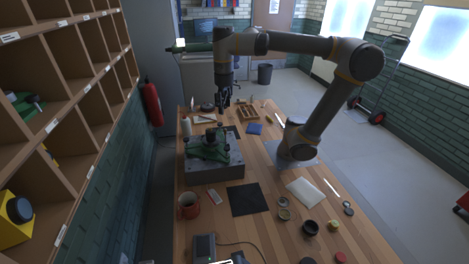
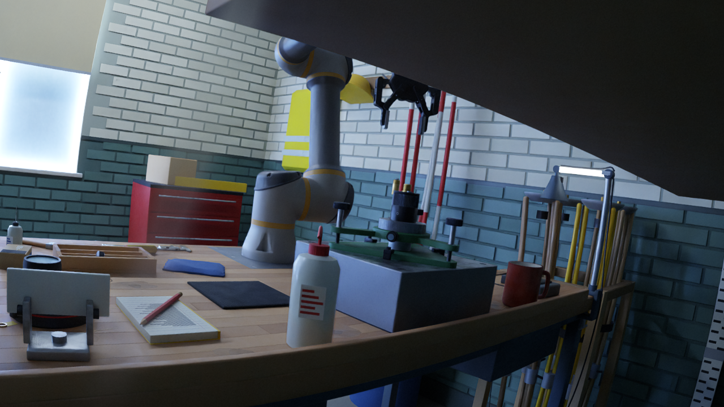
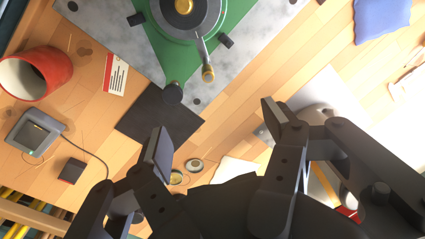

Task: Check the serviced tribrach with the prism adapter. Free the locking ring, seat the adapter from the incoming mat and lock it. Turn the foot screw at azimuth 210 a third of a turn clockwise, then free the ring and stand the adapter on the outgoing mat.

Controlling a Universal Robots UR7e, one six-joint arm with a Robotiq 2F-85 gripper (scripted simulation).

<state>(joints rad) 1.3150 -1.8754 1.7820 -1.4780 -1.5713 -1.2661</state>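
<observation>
The dark prism adapter (image 2: 404, 205) stands seated in the middle of the green tribrach (image 1: 207, 150) on the grey block (image 1: 214, 160), and my empty, open gripper (image 2: 407, 115) hangs well above it. The locking ring's lever (image 3: 205, 61) with its yellow tip sticks out from the ring. A black foot screw knob (image 3: 172, 94) stands at the tribrach's corner by the near black mat (image 1: 246, 199). A second black mat (image 2: 239, 293) lies on the far side of the block.
Red-and-white ranging poles (image 2: 430, 157) lean on the brick wall behind the block. A red mug (image 1: 188, 205), a white bottle (image 2: 312, 291), a notepad (image 2: 166, 313), a blue cloth (image 1: 254, 128) and a white cloth (image 1: 305, 192) lie around the bench. My arm's base (image 1: 297, 142) stands beside the block.
</observation>
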